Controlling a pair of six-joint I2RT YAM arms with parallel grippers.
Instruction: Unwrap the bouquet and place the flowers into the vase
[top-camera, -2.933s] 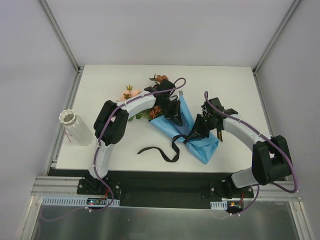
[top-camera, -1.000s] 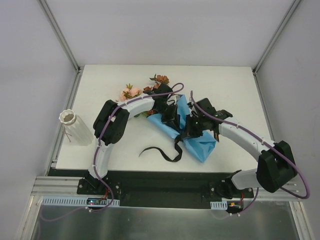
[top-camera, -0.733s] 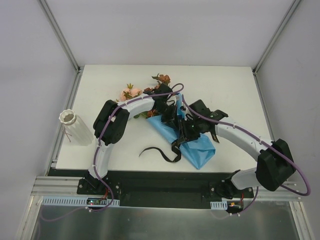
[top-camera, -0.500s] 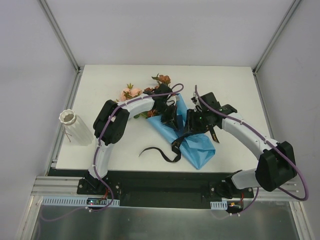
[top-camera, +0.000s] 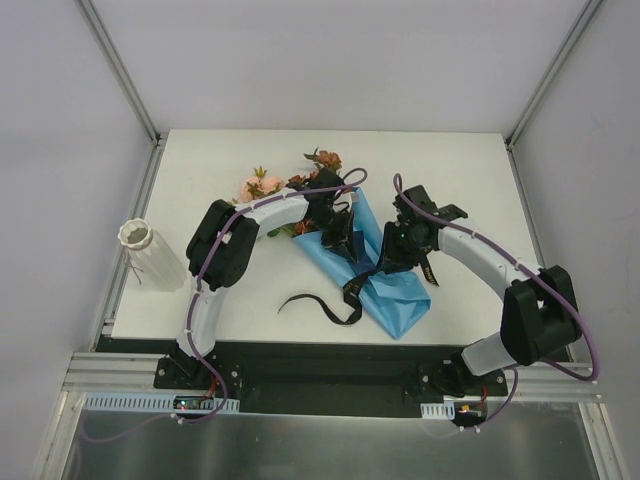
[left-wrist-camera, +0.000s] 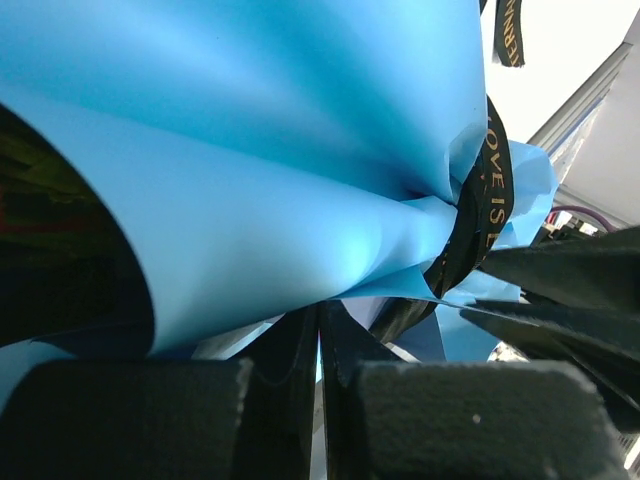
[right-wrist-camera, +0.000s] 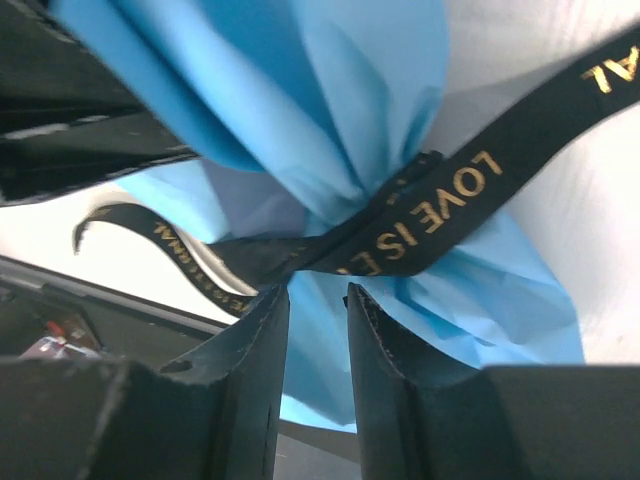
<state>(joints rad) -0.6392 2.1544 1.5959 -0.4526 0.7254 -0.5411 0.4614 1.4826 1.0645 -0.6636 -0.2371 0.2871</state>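
The bouquet lies at the table's centre, a cone of blue paper (top-camera: 392, 290) tied at the waist by a black ribbon (right-wrist-camera: 440, 205) with gold letters. Its flowers spill from the cone's far end: pink roses (top-camera: 262, 187) and rust-orange ones (top-camera: 322, 158). A loose ribbon tail (top-camera: 318, 305) trails toward the near edge. My left gripper (top-camera: 340, 232) is shut at the paper's edge (left-wrist-camera: 250, 240), its fingertips pinching it. My right gripper (right-wrist-camera: 315, 292) is open just below the ribbon knot, with nothing between its fingers. The white ribbed vase (top-camera: 150, 252) stands far left.
The vase stands close to the table's left edge (top-camera: 130, 260). Both forearms meet over the bouquet in the middle. A metal frame rail (top-camera: 320, 385) runs along the near side.
My right gripper went from shut to open, swung left over the bouquet's waist, then drew back right. The lower paper shifted slightly. The left arm lowered slightly.
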